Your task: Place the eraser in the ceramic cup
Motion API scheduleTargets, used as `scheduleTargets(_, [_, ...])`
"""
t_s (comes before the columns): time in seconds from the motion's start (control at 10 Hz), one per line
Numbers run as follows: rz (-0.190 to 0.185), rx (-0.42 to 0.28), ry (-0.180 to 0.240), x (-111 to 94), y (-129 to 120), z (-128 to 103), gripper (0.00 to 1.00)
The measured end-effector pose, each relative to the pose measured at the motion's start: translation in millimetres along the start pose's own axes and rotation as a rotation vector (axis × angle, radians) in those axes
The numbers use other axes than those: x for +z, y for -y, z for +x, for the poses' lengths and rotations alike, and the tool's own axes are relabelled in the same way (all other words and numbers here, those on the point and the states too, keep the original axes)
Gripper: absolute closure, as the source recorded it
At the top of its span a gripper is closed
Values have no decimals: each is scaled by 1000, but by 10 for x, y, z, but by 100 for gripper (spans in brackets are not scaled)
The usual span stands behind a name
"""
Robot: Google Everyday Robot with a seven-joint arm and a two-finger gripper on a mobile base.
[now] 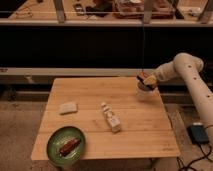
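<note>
The off-white ceramic cup (143,93) stands near the right edge of the wooden table (125,105), at its far side. My gripper (145,80) hangs directly over the cup's mouth and hides the rim. It is opening around the eraser (142,77), a small dark bar with orange marks that shows between the fingers. The pale arm reaches in from the right.
A white bottle (110,117) lies on its side mid-table. A pale beige block (68,108) sits at the left. At the front left, a green plate (55,150) carries a reddish-brown item (68,146). A dark wall and shelf stand behind the table.
</note>
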Motion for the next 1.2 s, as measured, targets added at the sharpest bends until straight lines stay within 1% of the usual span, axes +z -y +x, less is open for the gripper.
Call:
scheduleTargets(0.1, [-5,1,-5,19,-9,-5,54])
scheduleTargets(0.3, [-19,4,-20,61,-31,6,33])
scheduleTargets(0.4, [-23,3,-32,77,-36,27,25])
scheduleTargets(0.5, [-23,-4,-54,102,-33,70,20])
scheduleTargets(0.6, [-23,-8,-76,114,-26,113,20])
scheduleTargets(0.7, [-28,-6,-83,113,-27,129,20])
scheduleTargets(0.8, [-41,0,-88,111,-49,140,20])
scheduleTargets(1.0, [-88,4,-86,93,-125,134,20])
scheduleTargets(1.2, [-116,16,-85,32,-117,133,20])
